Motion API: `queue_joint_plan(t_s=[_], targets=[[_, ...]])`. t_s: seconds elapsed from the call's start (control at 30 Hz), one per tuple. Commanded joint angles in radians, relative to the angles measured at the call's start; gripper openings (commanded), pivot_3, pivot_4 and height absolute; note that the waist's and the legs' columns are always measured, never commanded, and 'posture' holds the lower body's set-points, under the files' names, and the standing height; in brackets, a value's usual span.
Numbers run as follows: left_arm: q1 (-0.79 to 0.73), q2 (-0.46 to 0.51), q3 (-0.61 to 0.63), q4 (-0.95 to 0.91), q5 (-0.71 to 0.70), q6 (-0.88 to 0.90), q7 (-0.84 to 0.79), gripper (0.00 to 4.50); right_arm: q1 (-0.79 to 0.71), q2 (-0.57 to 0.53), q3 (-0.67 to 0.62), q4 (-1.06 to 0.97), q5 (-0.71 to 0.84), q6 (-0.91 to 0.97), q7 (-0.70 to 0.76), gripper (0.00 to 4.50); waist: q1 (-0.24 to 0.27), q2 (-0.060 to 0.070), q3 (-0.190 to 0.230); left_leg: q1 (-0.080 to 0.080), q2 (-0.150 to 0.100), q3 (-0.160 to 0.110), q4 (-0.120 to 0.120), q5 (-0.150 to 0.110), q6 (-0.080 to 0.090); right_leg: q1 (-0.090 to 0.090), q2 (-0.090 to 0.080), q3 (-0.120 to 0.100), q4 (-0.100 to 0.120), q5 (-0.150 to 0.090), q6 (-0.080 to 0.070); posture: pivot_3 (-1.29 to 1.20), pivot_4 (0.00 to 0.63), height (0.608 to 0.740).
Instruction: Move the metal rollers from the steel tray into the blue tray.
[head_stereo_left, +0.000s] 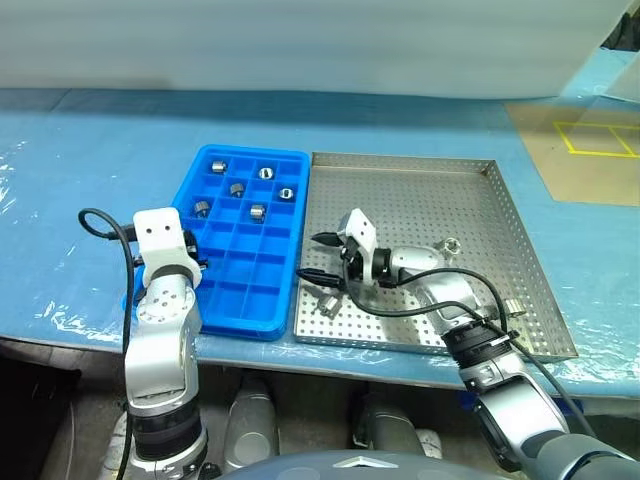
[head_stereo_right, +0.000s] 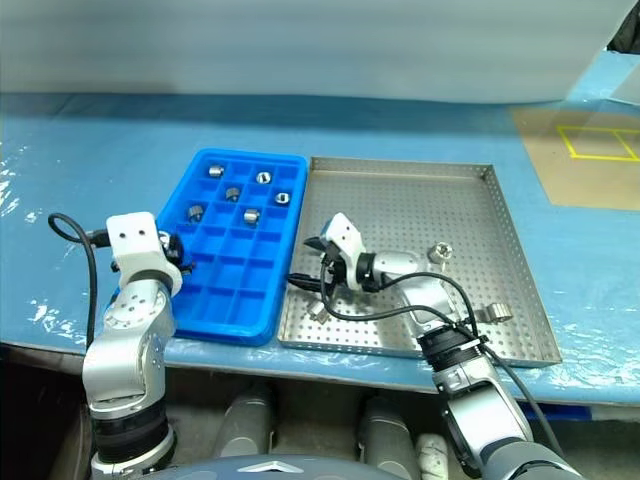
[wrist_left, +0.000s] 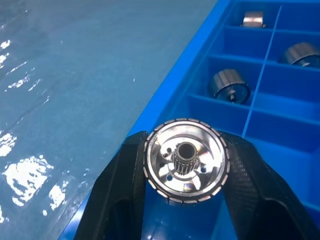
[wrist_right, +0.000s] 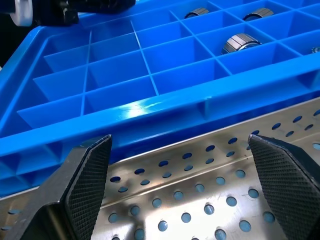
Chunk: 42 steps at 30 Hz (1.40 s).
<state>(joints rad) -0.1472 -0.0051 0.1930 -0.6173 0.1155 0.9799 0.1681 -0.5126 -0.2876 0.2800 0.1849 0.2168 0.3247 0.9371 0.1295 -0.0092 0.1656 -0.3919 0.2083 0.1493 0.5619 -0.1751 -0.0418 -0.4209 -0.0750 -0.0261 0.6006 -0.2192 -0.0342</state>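
While one metal roller (wrist_left: 186, 167) sits clamped between the two black fingers (wrist_left: 125, 195) of the left gripper (head_stereo_left: 193, 268), six more rollers lie in the blue tray (head_stereo_left: 225, 301), each in its own compartment in the far part of the grid: one (head_stereo_left: 217, 166) near the far left corner, one (head_stereo_left: 265, 173) and one (head_stereo_left: 286, 193) toward the right wall, one (head_stereo_left: 237, 189) in the middle and two nearer ones (head_stereo_left: 201, 209) and (head_stereo_left: 257, 211). The held roller shows its toothed central hole and ribbed rim, and hangs at the tray's left edge, over the near compartments. Just to the right, the steel tray (head_stereo_left: 520, 245) lies with its left rim against the blue tray. On its perforated floor rest a roller (head_stereo_left: 450, 245) near the middle, another (head_stereo_left: 326, 304) near the near left corner and one (head_stereo_left: 514, 308) by the right rim. The right gripper (head_stereo_left: 318, 256) hovers low over the steel tray's left part, pointing at the blue tray, its fingers (wrist_right: 92, 175) spread wide and holding nothing. Both trays stand on a blue table (head_stereo_left: 90, 160) covered with clear film.
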Motion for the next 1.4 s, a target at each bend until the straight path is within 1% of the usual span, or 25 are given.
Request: queue_joint_plan(t_s=[0.03, 0.13, 0.27, 0.33, 0.37, 0.4, 0.43, 0.53, 0.57, 0.67, 0.8, 1.0, 1.17, 1.27, 1.4], targets=[[0.013, -0.008, 0.017, -0.04, 0.004, 0.002, 0.008, 1.72, -0.019, 0.008, -0.001, -0.007, 0.0, -0.024, 0.016, 4.5, 0.002, 0.0, 0.0, 0.0, 0.0, 0.0, 0.0, 0.0, 0.0, 0.0, 0.0, 0.0, 0.0, 0.0, 0.0, 0.28, 0.15, 0.74], [0.024, -0.021, 0.026, -0.027, -0.004, 0.012, 0.007, 1.72, -0.019, 0.009, -0.006, -0.007, -0.003, -0.024, 0.018, 4.5, 0.003, 0.0, 0.0, 0.0, 0.0, 0.0, 0.0, 0.0, 0.0, 0.0, 0.0, 0.0, 0.0, 0.0, 0.0, 0.27, 0.15, 0.74], [0.017, -0.012, 0.031, 0.0, -0.005, 0.02, 0.002, 1.72, -0.012, 0.007, -0.014, -0.015, -0.007, -0.021, 0.016, 4.5, 0.004, 0.0, 0.0, 0.0, 0.0, 0.0, 0.0, 0.0, 0.0, 0.0, 0.0, 0.0, 0.0, 0.0, 0.0, 0.26, 0.15, 0.74], [0.007, -0.003, 0.027, 0.02, -0.001, 0.023, 0.002, 2.47, -0.005, 0.004, -0.017, -0.024, -0.008, -0.019, 0.011, 4.5, 0.004, 0.0, 0.0, 0.0, 0.0, 0.0, 0.0, 0.0, 0.0, 0.0, 0.0, 0.0, 0.0, 0.0, 0.0, 0.23, 0.15, 0.74], [0.001, 0.0, 0.025, 0.029, -0.002, 0.021, 0.002, 2.73, -0.002, 0.002, -0.018, -0.027, -0.009, -0.018, 0.01, 4.5, 0.003, 0.0, 0.0, 0.0, 0.0, 0.0, 0.0, 0.0, 0.0, 0.0, 0.0, 0.0, 0.0, 0.0, 0.0, 0.23, 0.15, 0.74], [-0.005, 0.004, 0.022, 0.036, -0.005, 0.016, -0.002, 3.13, 0.0, 0.001, -0.019, -0.03, -0.009, -0.018, 0.008, 4.5, 0.003, 0.0, 0.0, 0.0, 0.0, 0.0, 0.0, 0.0, 0.0, 0.0, 0.0, 0.0, 0.0, 0.0, 0.0, 0.23, 0.15, 0.74], [-0.013, 0.015, 0.01, 0.041, -0.013, 0.007, -0.02, 3.34, 0.002, -0.001, -0.021, -0.034, -0.009, -0.016, 0.006, 4.5, 0.001, 0.0, 0.0, 0.0, 0.0, 0.0, 0.0, 0.0, -0.001, 0.0, 0.0, 0.0, 0.001, 0.0, 0.0, 0.23, 0.15, 0.74], [-0.06, 0.056, -0.052, 0.071, -0.029, -0.099, -0.074, 4.31, 0.013, -0.012, -0.033, -0.053, -0.007, -0.009, -0.009, 4.5, 0.001, 0.0, 0.0, 0.001, 0.0, 0.0, 0.0, 0.001, -0.002, 0.0, 0.0, 0.0, 0.002, 0.0, 0.0, 0.2, 0.15, 0.74], [-0.072, 0.069, -0.067, 0.085, -0.022, -0.115, -0.078, 4.31, 0.015, -0.016, -0.037, -0.056, -0.006, -0.009, -0.013, 4.5, 0.001, 0.0, 0.0, 0.001, 0.0, 0.0, 0.0, 0.001, -0.002, 0.0, 0.0, 0.0, 0.002, 0.0, 0.0, 0.17, 0.15, 0.74], [-0.13, 0.067, -0.064, 0.117, -0.121, -0.186, -0.174, 4.31, 0.047, -0.032, -0.075, -0.124, 0.039, 0.025, -0.01, 4.5, -0.001, 0.0, 0.0, 0.0, -0.001, 0.0, 0.001, 0.001, -0.001, 0.0, 0.0, 0.0, 0.002, 0.0, 0.0, 0.12, 0.15, 0.74], [-0.165, 0.064, -0.058, 0.149, -0.238, -0.231, -0.292, 4.31, 0.089, -0.063, -0.098, -0.227, 0.09, 0.103, 0.006, 4.5, -0.01, 0.0, 0.0, 0.001, -0.001, 0.0, 0.001, 0.002, -0.004, -0.001, 0.0, 0.001, 0.002, 0.0, 0.0, 0.06, 0.15, 0.74], [-0.214, 0.127, -0.114, 0.226, -0.317, -0.302, -0.441, 4.31, 0.129, -0.104, -0.114, -0.318, 0.11, 0.162, -0.019, 4.5, -0.036, 0.0, 0.0, 0.003, 0.0, 0.0, 0.0, 0.003, -0.004, -0.001, 0.001, 0.001, 0.005, 0.0, 0.0, -0.02, 0.15, 0.74], [-0.245, 0.229, -0.206, 0.295, -0.357, -0.368, -0.632, 4.31, 0.182, -0.141, -0.133, -0.382, 0.119, 0.191, -0.045, 4.5, -0.046, 0.0, 0.0, 0.005, -0.001, 0.001, 0.0, 0.003, -0.004, 0.0, 0.001, 0.003, 0.006, 0.0, 0.0, -0.06, 0.15, 0.74], [-0.243, 0.327, -0.298, 0.322, -0.357, -0.428, -0.795, 4.31, 0.214, -0.16, -0.144, -0.421, 0.128, 0.21, -0.061, 4.5, -0.059, 0.0, 0.0, 0.005, -0.001, 0.002, 0.0, 0.004, -0.006, 0.0, 0.001, 0.004, 0.006, 0.0, 0.0, -0.09, 0.15, 0.74], [-0.25, 0.39, -0.355, 0.339, -0.397, -0.45, -0.934, 4.31, 0.243, -0.176, -0.153, -0.455, 0.135, 0.224, -0.08, 4.5, -0.068, 0.0, 0.0, 0.005, -0.001, 0.002, 0.0, 0.004, -0.006, 0.0, 0.001, 0.004, 0.006, 0.0, 0.0, -0.09, 0.15, 0.74]])
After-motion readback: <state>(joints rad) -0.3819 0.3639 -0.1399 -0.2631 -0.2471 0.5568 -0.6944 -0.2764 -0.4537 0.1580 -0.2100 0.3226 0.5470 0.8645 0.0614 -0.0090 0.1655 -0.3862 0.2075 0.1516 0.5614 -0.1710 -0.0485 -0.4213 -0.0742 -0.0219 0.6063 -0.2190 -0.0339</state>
